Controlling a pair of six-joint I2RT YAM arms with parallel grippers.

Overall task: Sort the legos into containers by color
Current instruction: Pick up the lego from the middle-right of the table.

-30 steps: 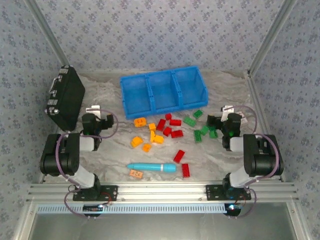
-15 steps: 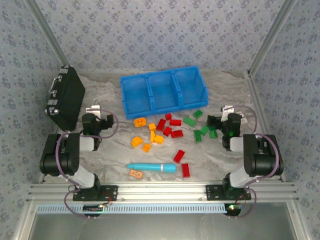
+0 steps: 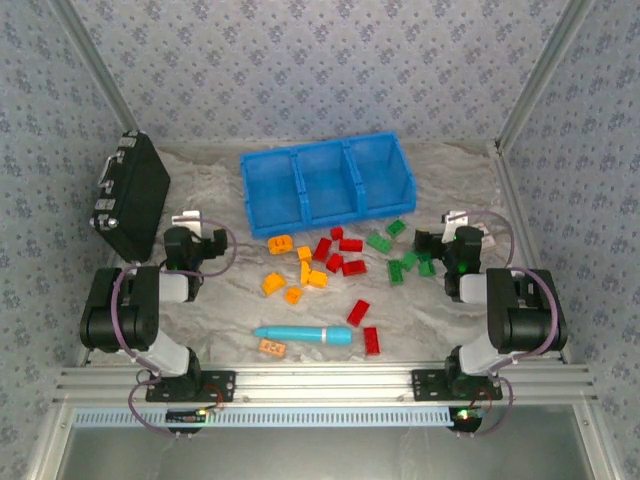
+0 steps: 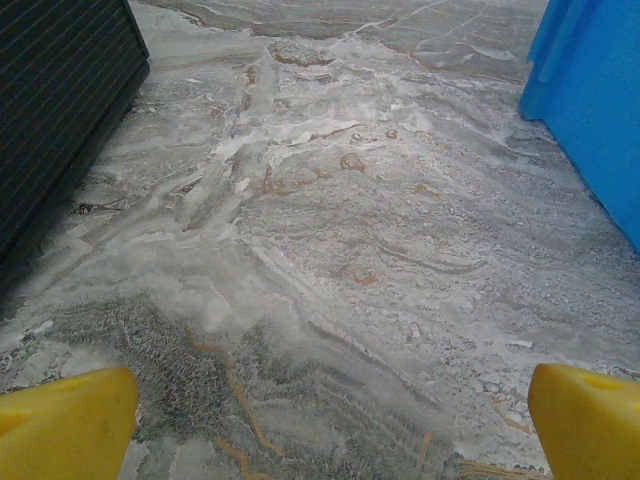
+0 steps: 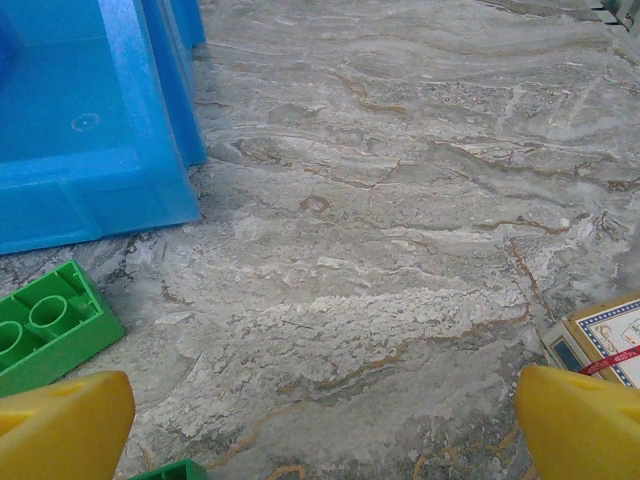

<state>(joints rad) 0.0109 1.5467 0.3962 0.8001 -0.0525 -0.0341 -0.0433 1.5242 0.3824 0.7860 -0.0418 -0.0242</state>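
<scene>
The legos lie loose on the marbled table in front of the containers, a blue tray with three compartments. Orange ones are left of centre, red ones in the middle, green ones to the right. My left gripper rests low at the left, open, its yellow fingertips wide apart over bare table. My right gripper sits beside the green legos, also open, with a green lego just ahead of its left fingertip and the containers' corner beyond.
A black hard case stands at the far left, close to the left arm. A cyan cylinder lies near the front edge, with an orange lego and two red ones beside it. A small printed box sits by my right fingertip.
</scene>
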